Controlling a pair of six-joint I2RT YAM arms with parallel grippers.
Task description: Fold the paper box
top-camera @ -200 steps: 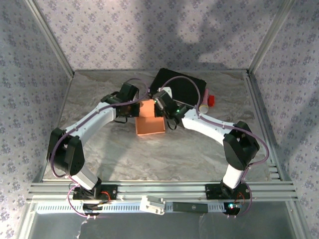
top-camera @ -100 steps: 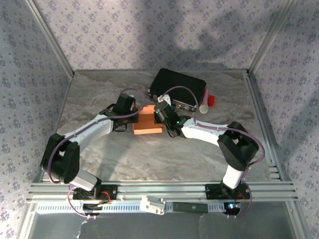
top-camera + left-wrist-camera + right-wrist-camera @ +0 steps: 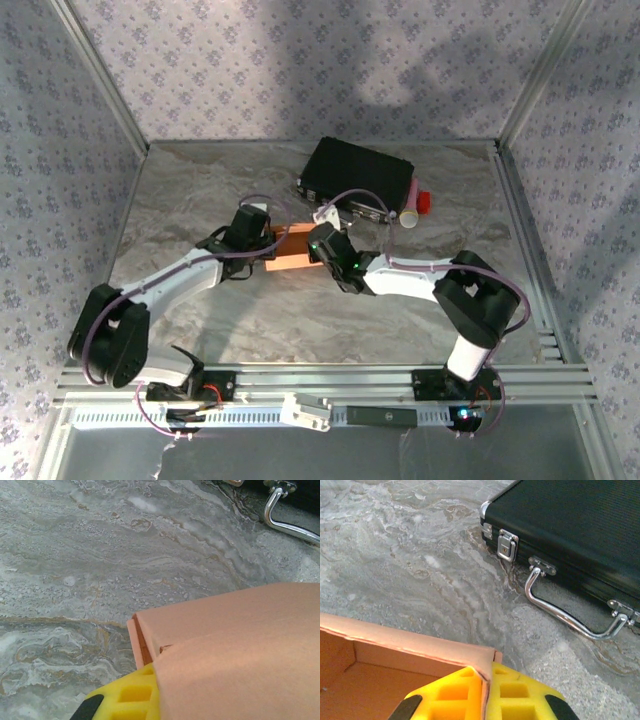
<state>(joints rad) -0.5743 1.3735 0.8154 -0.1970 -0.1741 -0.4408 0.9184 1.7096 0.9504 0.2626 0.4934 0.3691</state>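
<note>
Now box [image 3: 290, 252] held up over mid-table, near case [image 3: 358, 180]. Left gripper [image 3: 262, 243] clamping its left wall, right gripper [image 3: 318, 250] pinching right wall at corner. Judging: moving both together, gently, avoiding crushing thin card.

Paper box [image 3: 420, 650]: thin salmon cardboard, matt, with a pale raw cut edge. Table [image 3: 395, 555]: grey marbled surface, smooth, slightly sheened. Black case [image 3: 580, 525]: finely ribbed matt shell; latch [image 3: 506, 546] and handle [image 3: 560, 616] of polished bright metal. Right gripper [image 3: 485, 674]: fingers [image 3: 520, 697] of matt yellow plastic with moulded recesses. Arm shells [image 3: 180, 275]: smooth white plastic. Frame rails [image 3: 320, 380]: dull silver metal, grooved.
</note>
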